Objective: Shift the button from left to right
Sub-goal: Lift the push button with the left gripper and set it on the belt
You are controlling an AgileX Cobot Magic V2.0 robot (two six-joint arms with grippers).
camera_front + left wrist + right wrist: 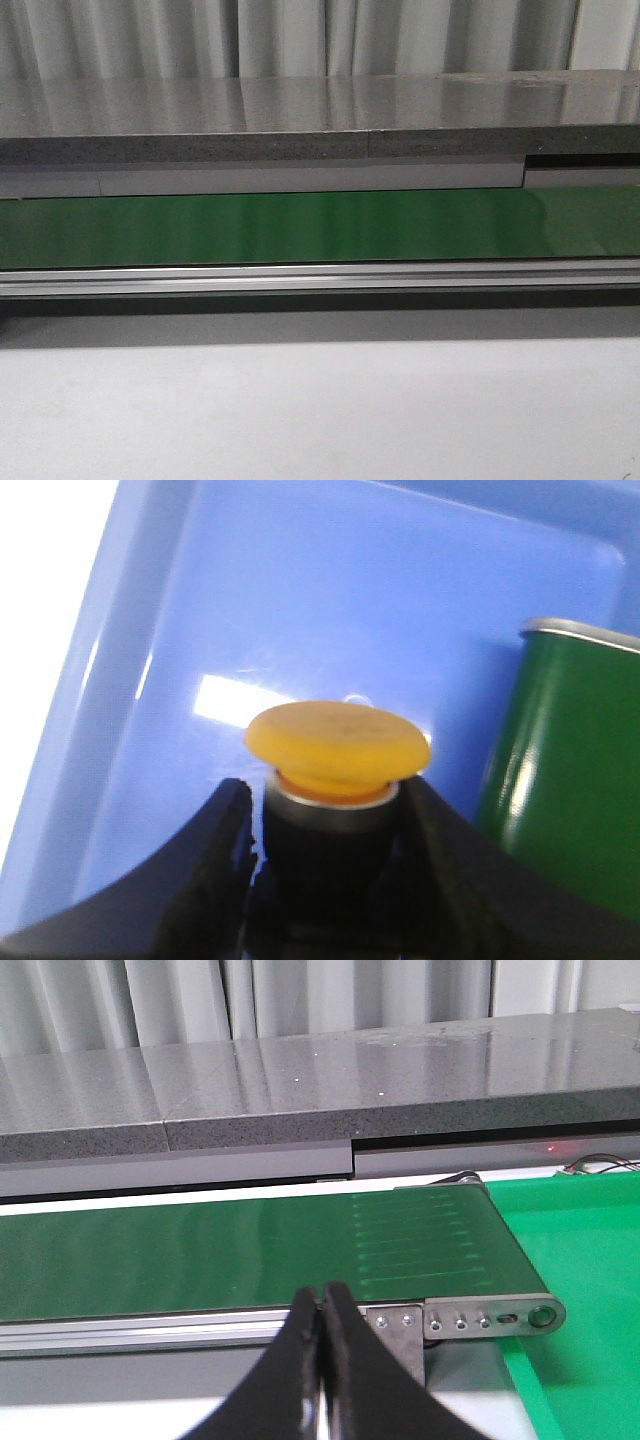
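Blue bin (150, 610) lies under the left gripper (325, 825), which probably clamps the button (338, 742) by its body for carrying; right gripper (322, 1350) is closed, empty.

Button (338, 742) body between gripper fingers (215, 880), lower part cut off.

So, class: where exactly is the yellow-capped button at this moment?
In the left wrist view, the button sits between the left claw fingers, over a blue tray, beside a green tin.

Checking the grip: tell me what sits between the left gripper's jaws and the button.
Nothing. In the left wrist view the left gripper has its jaws flanking the button body directly, above the blue tray.
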